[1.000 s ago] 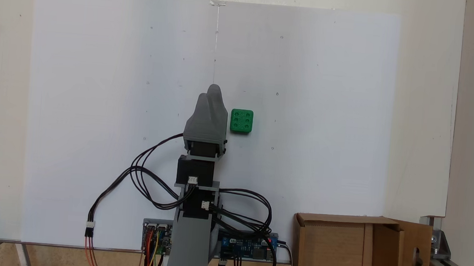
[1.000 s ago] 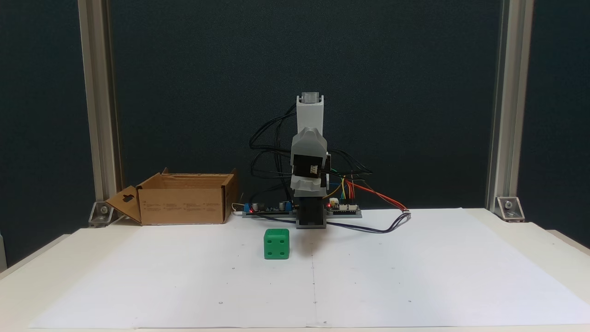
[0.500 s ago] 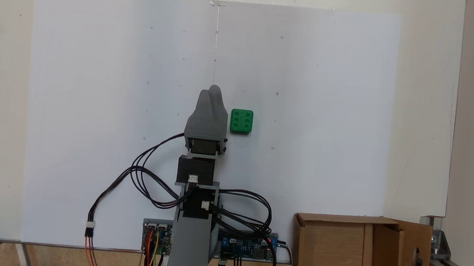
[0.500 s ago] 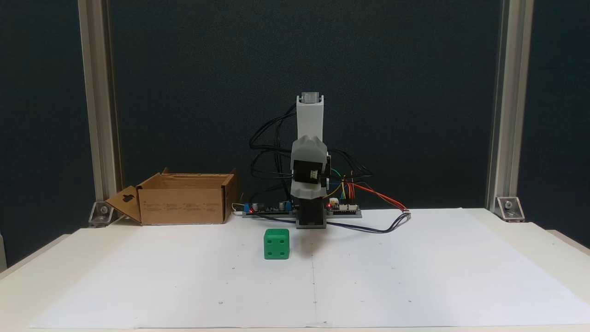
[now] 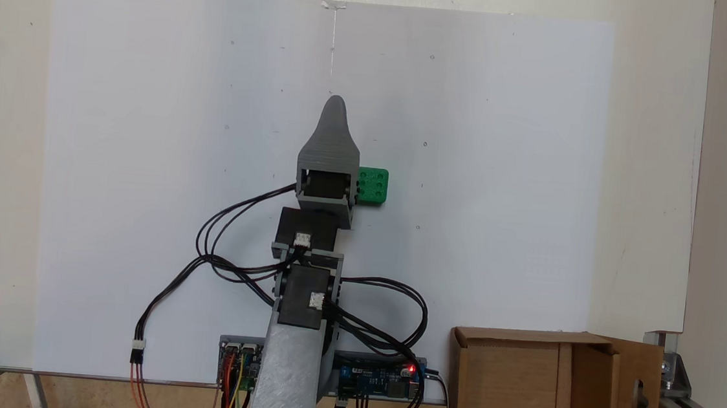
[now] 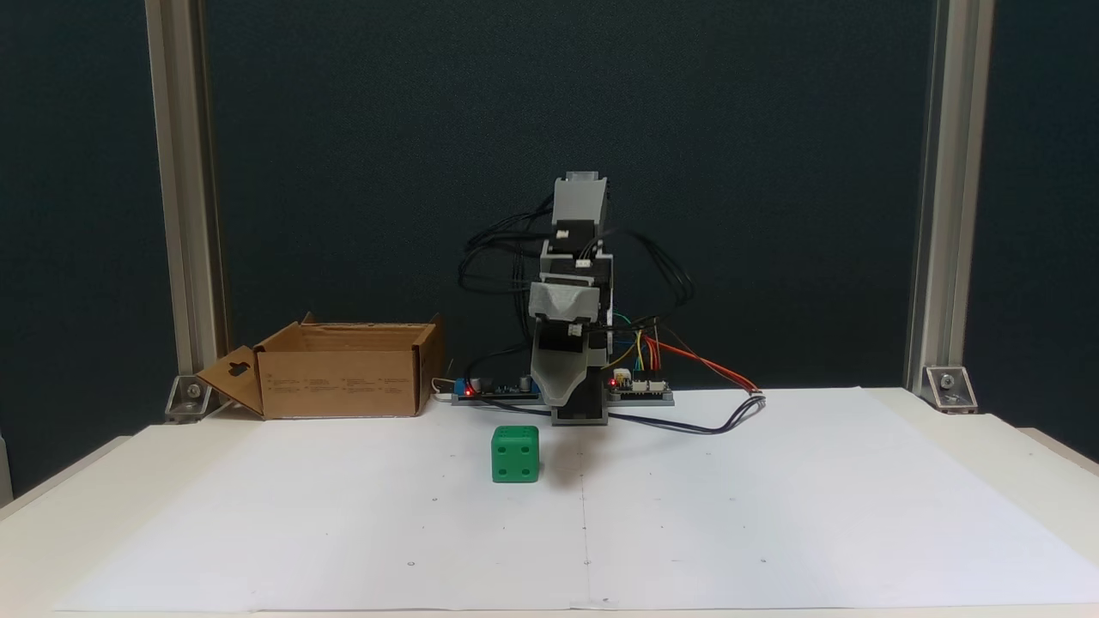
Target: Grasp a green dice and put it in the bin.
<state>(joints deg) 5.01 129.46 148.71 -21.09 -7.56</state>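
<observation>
- Fixed views from above and from the front both show us that the arm has reached forward since half a second ago: from above, the gripper (image 5: 335, 100) now points further up the white paper sheet (image 5: 147, 148), and its body has come to cover the left edge of the green dice (image 5: 373, 186), which stood clear of it before.
- From the front, we see the gripper (image 6: 562, 400) tipped down and hanging lower than it did, above the paper and just right of the dice, not touching it.
- We see a single grey tip from above and a single tapered shell from the front, so we cannot tell whether the jaws are apart or together; nothing is held between them.
- Going left to right in the front view, we find the bin (image 6: 343, 369) at the back left on the table (image 6: 51, 515), its keyhole flap folded outward to the left, then the green dice (image 6: 515, 454) near the middle of the sheet, then the arm's base with the circuit boards (image 6: 640, 390) and loose cables (image 6: 713, 425) trailing right.
- The dice has not moved: it sits flat on the paper, well apart from the bin.
- It is a bright green cube with rounded edges; from above we see sunken pips on its top face, partly covered by the gripper, and four pips on the face toward the front camera.
- From above, the bin (image 5: 522, 336) sits at the lower right, over the sheet's corner, open side up.
</observation>
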